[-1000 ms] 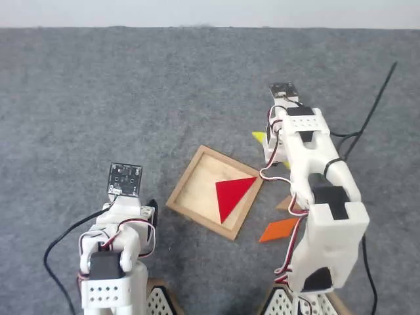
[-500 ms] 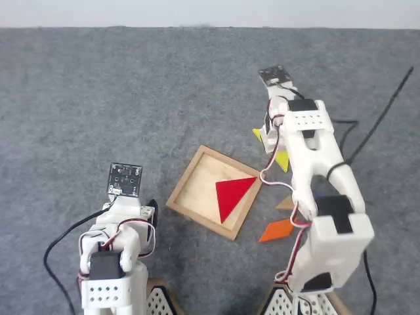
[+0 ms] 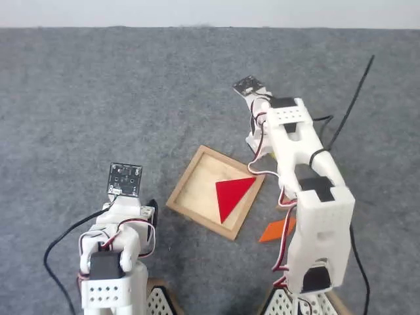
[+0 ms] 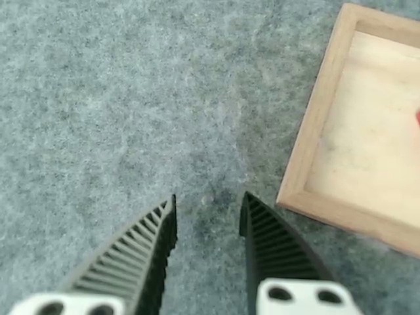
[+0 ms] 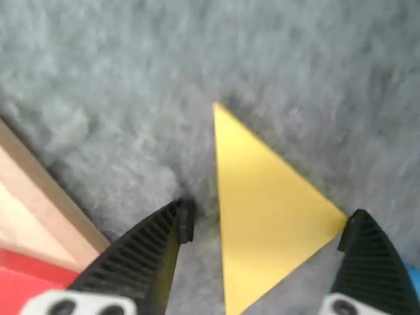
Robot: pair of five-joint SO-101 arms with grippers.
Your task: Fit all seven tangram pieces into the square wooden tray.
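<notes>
The yellow triangle [image 5: 269,223] is framed between the spread fingers of the right end effector [image 5: 269,215], flat on the desk [image 5: 295,65], just beside the wooden tray [image 5: 46,187]; the left end effector [image 4: 209,210] is likewise spread open

1 triangle [image 3: 230,193] lies in the tray [image 3: 188,176]; a 2nd triangle [image 5: 262,210] just beside it.

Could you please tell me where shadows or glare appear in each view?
High view: even light, no glare on the square wooden tray or red triangular piece. Left wrist view: faint shadow on the grey felt inside the open left gripper. Right wrist view: yellow triangular piece evenly lit, shadow at one tip of the right gripper.
</notes>
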